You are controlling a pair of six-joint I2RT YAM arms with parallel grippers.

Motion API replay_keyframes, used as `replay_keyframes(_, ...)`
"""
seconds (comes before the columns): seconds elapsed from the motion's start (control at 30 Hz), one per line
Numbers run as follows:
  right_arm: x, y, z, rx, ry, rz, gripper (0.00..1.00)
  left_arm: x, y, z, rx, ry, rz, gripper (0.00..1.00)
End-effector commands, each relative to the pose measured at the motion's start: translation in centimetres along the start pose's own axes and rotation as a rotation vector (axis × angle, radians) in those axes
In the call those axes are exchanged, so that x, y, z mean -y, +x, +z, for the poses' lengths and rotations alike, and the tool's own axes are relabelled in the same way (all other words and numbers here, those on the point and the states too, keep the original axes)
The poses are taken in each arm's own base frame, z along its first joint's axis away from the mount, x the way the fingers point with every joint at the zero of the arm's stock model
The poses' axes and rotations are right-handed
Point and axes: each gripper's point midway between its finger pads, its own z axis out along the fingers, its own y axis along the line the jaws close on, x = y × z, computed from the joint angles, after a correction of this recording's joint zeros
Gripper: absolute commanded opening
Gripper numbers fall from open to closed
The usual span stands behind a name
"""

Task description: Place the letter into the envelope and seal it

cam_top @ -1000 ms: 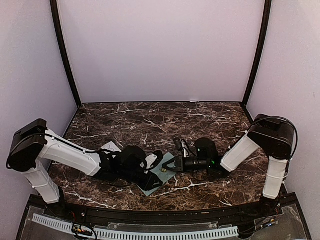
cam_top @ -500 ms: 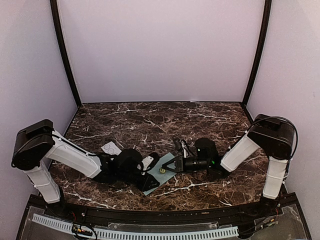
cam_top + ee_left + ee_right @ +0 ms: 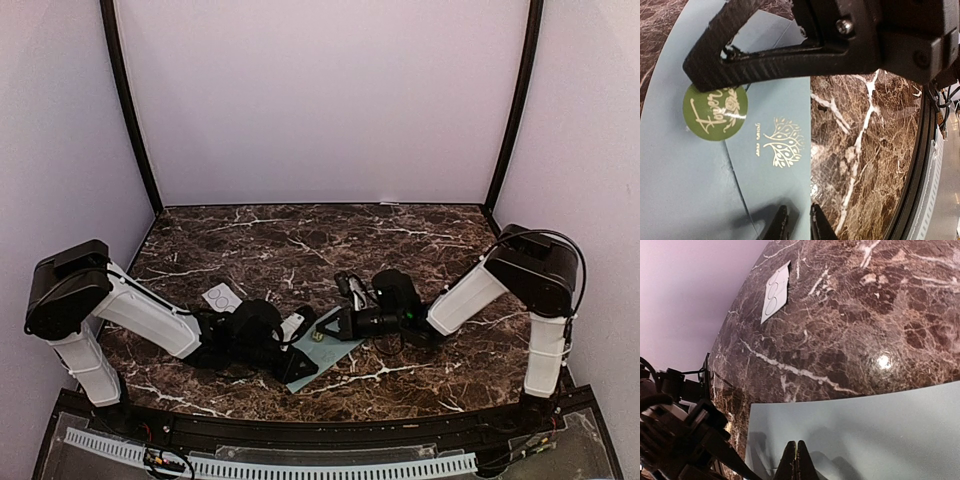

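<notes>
Pale blue-green paper envelope (image 3: 322,358) lies flat on the dark marble table (image 3: 300,240), lower centre of the top view; the off-white letter is hidden, likely inside. Right pincer (image 3: 796,445), pressed together, pushes down the round green sticker (image 3: 715,111) to seal the flap. Left pincer (image 3: 799,220) sits at the envelope's edge, probably steadying it; can't tell if it grips.

- Table top (image 3: 300,235): dark brown marble pattern, white veins, glossy.
- Walls (image 3: 320,100): plain pale lilac, three sides.
- Corner posts (image 3: 128,110): black, two.
- Perforated strip (image 3: 300,466): white, near edge.
</notes>
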Motion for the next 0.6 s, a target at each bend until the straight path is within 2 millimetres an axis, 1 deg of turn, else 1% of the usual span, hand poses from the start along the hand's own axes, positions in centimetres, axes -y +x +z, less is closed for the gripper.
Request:
replay_keyframes(0.0, 1.35, 0.98, 0.78, -0.022, 0.054, -0.021, 0.00, -1.95, 3.86, -0.02, -0.124, -0.051, -0.040, 0.15)
replay_keyframes(0.3, 2.27, 1.39, 1.61, -0.037, 0.098, -0.036, 0.00, -1.87, 3.64, -0.08, -0.120, -0.049, -0.037, 0.15)
replay_keyframes(0.57, 2.20, 1.64, 1.63, -0.043, 0.101, -0.043, 0.00, -1.97, 3.37, -0.22, -0.114, -0.053, -0.040, 0.15)
